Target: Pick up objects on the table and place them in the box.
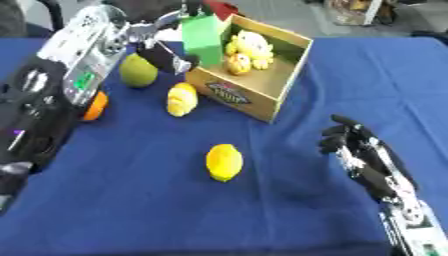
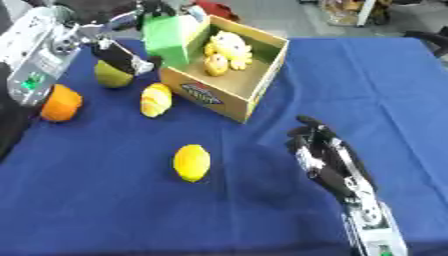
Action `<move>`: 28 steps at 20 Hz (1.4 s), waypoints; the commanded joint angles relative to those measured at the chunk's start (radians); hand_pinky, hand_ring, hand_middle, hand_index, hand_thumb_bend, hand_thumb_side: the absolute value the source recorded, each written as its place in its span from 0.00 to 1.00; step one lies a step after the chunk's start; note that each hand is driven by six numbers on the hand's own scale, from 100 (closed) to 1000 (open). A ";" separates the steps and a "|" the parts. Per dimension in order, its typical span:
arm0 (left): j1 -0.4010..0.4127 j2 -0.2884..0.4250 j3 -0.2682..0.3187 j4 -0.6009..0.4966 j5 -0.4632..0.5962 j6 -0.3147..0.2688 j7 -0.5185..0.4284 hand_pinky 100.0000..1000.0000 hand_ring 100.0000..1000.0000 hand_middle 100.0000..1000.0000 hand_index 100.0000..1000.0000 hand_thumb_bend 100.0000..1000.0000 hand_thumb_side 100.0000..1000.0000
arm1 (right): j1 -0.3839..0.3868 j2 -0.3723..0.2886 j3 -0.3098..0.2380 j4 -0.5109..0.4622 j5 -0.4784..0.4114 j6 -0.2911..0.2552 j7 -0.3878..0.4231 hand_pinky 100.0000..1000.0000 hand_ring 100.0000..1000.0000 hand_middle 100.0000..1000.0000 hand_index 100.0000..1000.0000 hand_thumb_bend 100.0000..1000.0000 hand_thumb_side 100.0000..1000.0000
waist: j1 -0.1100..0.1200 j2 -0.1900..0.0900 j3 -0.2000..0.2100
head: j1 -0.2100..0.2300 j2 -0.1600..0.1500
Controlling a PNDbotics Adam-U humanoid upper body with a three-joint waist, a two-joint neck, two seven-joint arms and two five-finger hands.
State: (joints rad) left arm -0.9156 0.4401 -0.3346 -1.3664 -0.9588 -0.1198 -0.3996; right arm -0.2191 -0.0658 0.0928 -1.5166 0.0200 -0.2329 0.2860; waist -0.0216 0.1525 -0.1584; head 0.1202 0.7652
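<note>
Left eye view shows the left hand [image 1: 171, 57] clamped on a rigid, light-looking green block [image 1: 203, 37] over the open cardboard box [image 1: 289, 85], best held across its flat faces, while the right hand [image 1: 359, 150] is held open above the blue surface [image 1: 131, 210].

At nine to eleven o'clock, the left arm [image 1: 74, 60] is a bulky silver-grey casing with a small green lit panel, black housing below it. Its left hand [image 1: 162, 55] has black fingers with silver joints. At four o'clock, the right hand [image 2: 328, 155] is black, silver-jointed, on a pale grey wrist.
</note>
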 commanded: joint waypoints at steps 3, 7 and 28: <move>-0.079 -0.142 0.030 0.192 -0.146 -0.067 0.120 0.68 0.49 0.47 0.74 0.23 0.13 | -0.013 0.010 0.016 -0.010 -0.006 -0.003 0.017 0.60 0.61 0.63 0.88 0.00 0.34 | -0.018 -0.018 -0.030 | 0.030 0.005; -0.095 -0.223 0.059 0.327 -0.292 -0.111 0.179 0.72 0.59 0.61 0.83 0.32 0.17 | -0.012 0.017 0.024 -0.006 -0.008 -0.004 0.026 0.60 0.61 0.63 0.88 0.00 0.34 | -0.026 -0.014 -0.059 | 0.051 0.004; -0.081 0.065 0.160 0.124 -0.120 -0.074 0.011 0.77 0.67 0.73 0.90 0.26 0.17 | -0.011 -0.007 -0.002 -0.004 -0.001 -0.005 0.005 0.60 0.61 0.63 0.88 0.00 0.34 | -0.008 -0.019 -0.008 | 0.004 -0.001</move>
State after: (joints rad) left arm -0.9818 0.4395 -0.1916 -1.2072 -1.1112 -0.1944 -0.3536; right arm -0.2203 -0.0550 0.0988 -1.5103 0.0166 -0.2372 0.2974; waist -0.0331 0.1526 -0.1650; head 0.1308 0.7649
